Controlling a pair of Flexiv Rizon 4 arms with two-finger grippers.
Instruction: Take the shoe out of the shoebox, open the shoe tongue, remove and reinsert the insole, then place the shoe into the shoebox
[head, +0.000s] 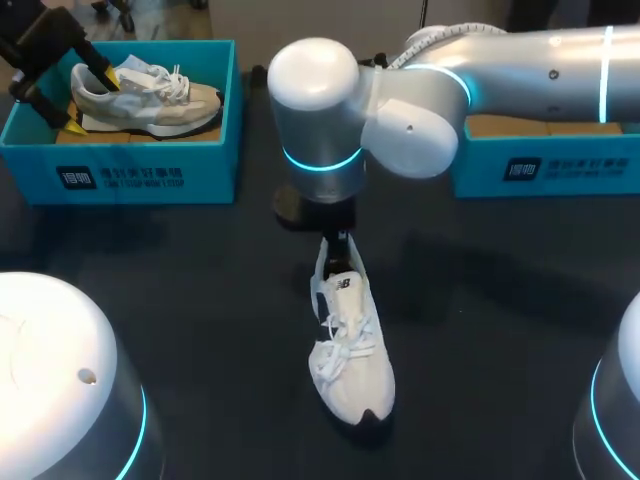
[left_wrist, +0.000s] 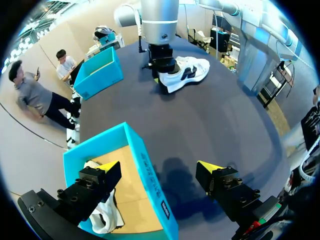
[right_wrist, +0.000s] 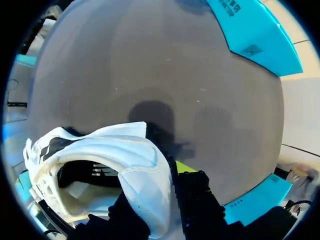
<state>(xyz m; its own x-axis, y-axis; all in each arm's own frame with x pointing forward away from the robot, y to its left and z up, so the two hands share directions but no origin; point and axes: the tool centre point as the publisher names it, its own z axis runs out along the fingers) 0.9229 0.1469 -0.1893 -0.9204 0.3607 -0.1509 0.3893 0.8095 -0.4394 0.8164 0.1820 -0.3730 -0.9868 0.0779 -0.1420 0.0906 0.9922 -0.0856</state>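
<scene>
A white shoe (head: 350, 350) with a dark side logo lies on the black table's centre, toe toward me. My right gripper (head: 338, 240) comes straight down on its heel. In the right wrist view the gripper (right_wrist: 161, 176) is shut on the shoe's (right_wrist: 125, 150) heel collar, one finger inside and one outside. A second light shoe (head: 150, 95) lies in the teal shoebox (head: 150, 180) at the back left. My left gripper (head: 88, 103) hangs open over that box. Its fingers (left_wrist: 106, 169) straddle the box wall (left_wrist: 145, 170), touching nothing. The left wrist view also shows the white shoe (left_wrist: 185, 72) beyond.
Another teal shoebox (head: 540, 165) stands at the back right, partly under my right arm. The right wrist view shows teal box walls (right_wrist: 255, 30) ahead of the gripper and beside it. Bare dark table lies around the centre shoe.
</scene>
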